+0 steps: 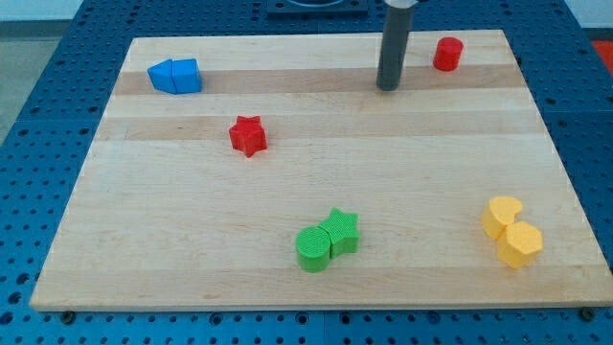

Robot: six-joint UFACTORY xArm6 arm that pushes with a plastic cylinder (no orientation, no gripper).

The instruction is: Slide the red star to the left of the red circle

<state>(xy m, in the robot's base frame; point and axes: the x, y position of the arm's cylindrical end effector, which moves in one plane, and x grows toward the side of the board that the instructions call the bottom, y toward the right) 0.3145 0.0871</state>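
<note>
Rod upright, top cut off by frame edge; my tip [387, 88] resting on board [316, 172], just at 8 o'clock of red circle [447, 54]. No gripper fitted. Red star [248, 135] well apart at 8 o'clock of tip.

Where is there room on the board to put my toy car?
Big bare patch between the red star, the green blocks and the yellow blocks. Crowded near the view's top, where my tip stands beside the red circle.

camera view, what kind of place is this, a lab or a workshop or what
Probably a robotics lab bench: a wooden board lies on a blue perforated table, scattered with small coloured blocks such as the red star, and my tip rests on it left of the red circle.
</note>
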